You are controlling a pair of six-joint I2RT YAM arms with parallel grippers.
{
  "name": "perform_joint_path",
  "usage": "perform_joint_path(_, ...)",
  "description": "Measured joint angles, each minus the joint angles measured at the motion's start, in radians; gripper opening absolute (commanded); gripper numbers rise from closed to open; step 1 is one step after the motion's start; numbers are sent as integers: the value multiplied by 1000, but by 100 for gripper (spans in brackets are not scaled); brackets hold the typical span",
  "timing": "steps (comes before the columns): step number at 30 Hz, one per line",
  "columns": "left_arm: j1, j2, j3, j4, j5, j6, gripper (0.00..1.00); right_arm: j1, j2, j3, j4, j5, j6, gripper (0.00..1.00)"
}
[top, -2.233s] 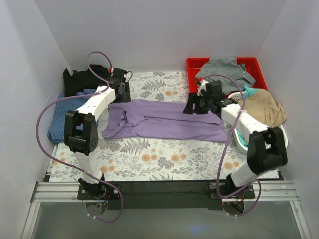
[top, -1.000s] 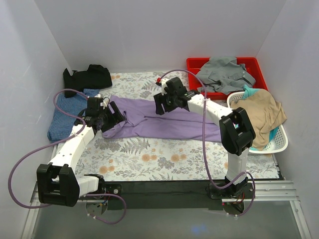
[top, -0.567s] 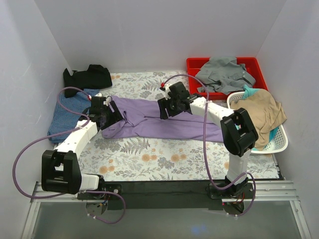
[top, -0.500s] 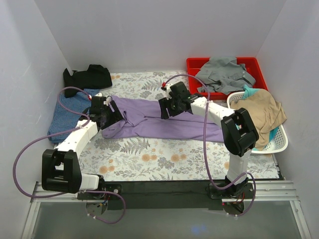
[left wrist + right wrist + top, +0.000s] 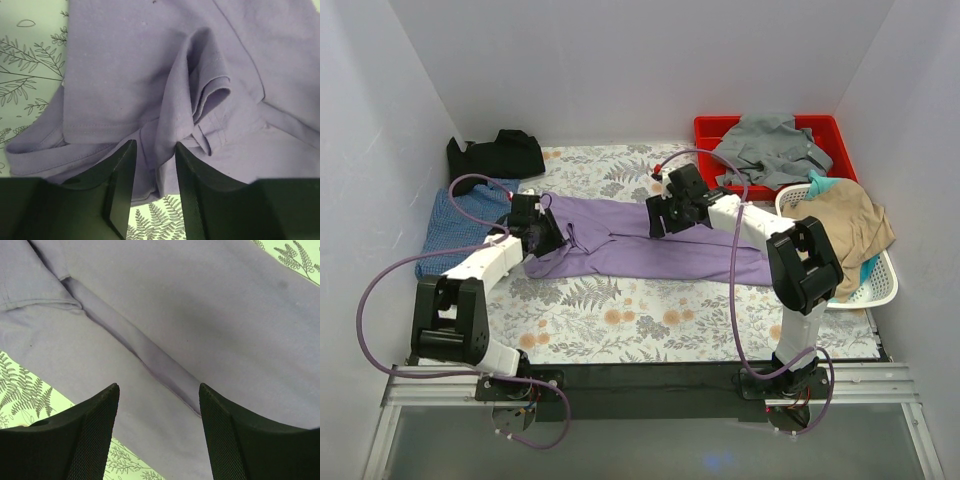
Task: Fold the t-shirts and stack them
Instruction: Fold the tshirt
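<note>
Red plastic tray (image 5: 705, 125) holds a crumpled grey garment (image 5: 770, 140), white mesh basket (image 5: 880, 290) a tan cloth (image 5: 845, 220); three t-shirts (lilac (image 5: 650, 250), black (image 5: 495, 152), blue-checked (image 5: 445, 225)); right gripper (image 5: 157, 395) spread, left gripper (image 5: 155, 150) astride a lilac fold, hold unclear.

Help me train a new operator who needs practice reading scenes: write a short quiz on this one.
1. True or false: the right gripper is open over the lilac t-shirt.
2. What sits between the fingers of the left gripper: A a shirt fold, B a cable, C nothing?
3. Which t-shirt lies in the far left corner?
Key: 1 true; 2 A; 3 the black t-shirt.
</note>
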State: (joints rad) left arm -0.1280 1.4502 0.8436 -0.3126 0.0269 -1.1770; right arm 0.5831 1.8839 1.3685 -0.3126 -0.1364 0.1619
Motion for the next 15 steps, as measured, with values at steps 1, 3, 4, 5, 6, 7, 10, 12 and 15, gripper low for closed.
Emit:
perform_joint_path(1,-1,10,1,0,3,2,33,-1,-1,-3,1,0,0,71)
perform_joint_path(3,-2,29,1,3,10,5,22,-3,-3,-10,0,0,0,71)
perform_joint_path(4,-3,36,1,4,12,6,17,-4,-4,-12,0,0,0,70)
perform_joint_path(5,-4,43,3,4,14,9,12,-6,-4,-13,0,0,0,71)
perform_joint_path(6,-5,50,7,5,15,11,9,-8,-5,-14,0,0,0,70)
perform_joint_path(7,-5,58,12,6,16,14,0,-10,-6,-18,2,0,0,70)
perform_joint_path(10,-5,77,47,1,17,24,0,-13,-9,-27,0,0,3,70)
perform_joint_path(12,-5,90,88,-2,15,34,0,-14,-10,-32,1,-1,6,70)
perform_joint_path(15,-5,130,194,1,14,59,0,-14,-11,-40,1,-6,12,70)
